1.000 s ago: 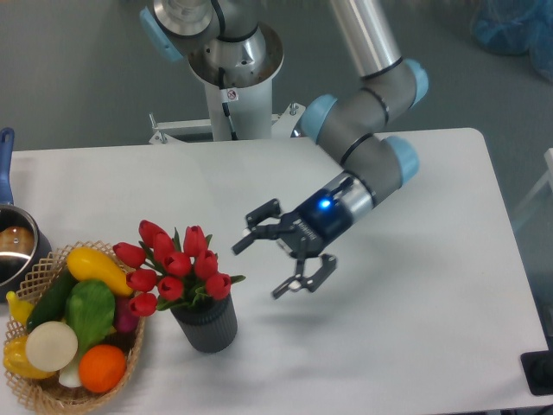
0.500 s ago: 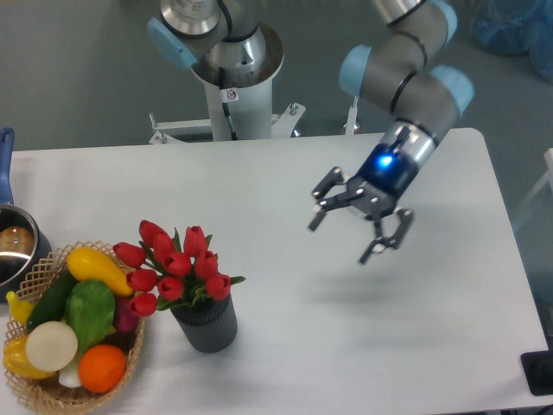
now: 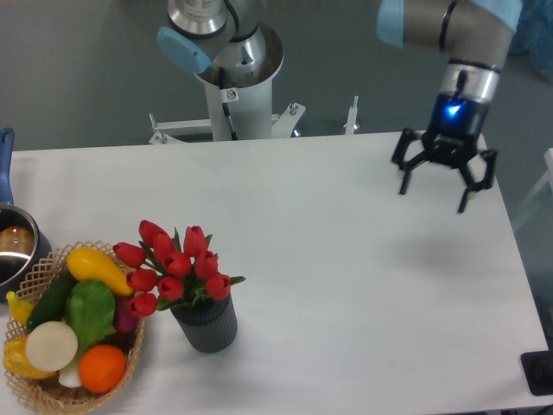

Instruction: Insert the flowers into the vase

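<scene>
1. Flowers stand upright in the vase, the red tulip heads and green leaves spreading above its round mouth, the stems hidden inside.
2. The vase, dark grey with a ribbed side, sits on the white table toward the front left, just beside a wicker basket.
3. The basket holds vegetables: yellow, green, white and orange pieces piled together.
4. The gripper hangs above the table's far right part, well apart from the vase, pointing down with its two fingers spread wide and nothing between them; a blue light glows on its wrist.
5. A metal pot with a blue handle shows at the left edge, behind the basket.
</scene>
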Available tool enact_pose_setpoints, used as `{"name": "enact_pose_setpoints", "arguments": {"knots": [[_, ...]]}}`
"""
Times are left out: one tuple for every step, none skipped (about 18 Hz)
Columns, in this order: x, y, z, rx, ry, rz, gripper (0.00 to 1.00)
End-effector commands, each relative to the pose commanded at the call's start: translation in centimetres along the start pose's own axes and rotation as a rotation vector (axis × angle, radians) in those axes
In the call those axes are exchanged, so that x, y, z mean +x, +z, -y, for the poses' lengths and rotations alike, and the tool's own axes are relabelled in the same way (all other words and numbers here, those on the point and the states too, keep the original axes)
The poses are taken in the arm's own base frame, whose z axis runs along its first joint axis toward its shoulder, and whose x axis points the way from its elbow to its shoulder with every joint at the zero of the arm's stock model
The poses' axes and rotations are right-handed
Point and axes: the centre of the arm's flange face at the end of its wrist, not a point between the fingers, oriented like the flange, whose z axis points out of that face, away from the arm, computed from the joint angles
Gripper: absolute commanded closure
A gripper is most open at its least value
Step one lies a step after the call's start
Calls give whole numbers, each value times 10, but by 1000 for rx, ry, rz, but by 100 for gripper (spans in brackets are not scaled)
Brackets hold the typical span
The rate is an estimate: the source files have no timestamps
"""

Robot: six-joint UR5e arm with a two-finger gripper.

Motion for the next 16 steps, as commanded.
{"name": "enact_pose_setpoints", "arguments": {"knots": [[-3, -10, -5, -60, 4, 16, 0], [-3, -17, -10, -125, 5, 23, 0], [-3, -22, -14, -188, 9, 28, 0], [-3, -26, -20, -255, 7, 30, 0], [-3, -30, -26, -310, 7, 30, 0], [-2, -36, -31, -357, 10, 33, 0], [-1, -42, -34, -390, 3, 26, 0], [1, -54, -40, -414, -18, 19, 0], [3, -67, -45, -425, -39, 13, 0], [2, -86, -53, -435, -58, 10, 0], [2, -104, -61, -443, -60, -13, 0], [2, -123, -70, -454, -40, -48, 0], [1, -141, -82, -473, -15, -86, 0], [2, -155, -91, -493, 8, -118, 0], [4, -171, -98, -508, 18, -131, 0], [7, -184, -107, -515, 12, -136, 0]]}}
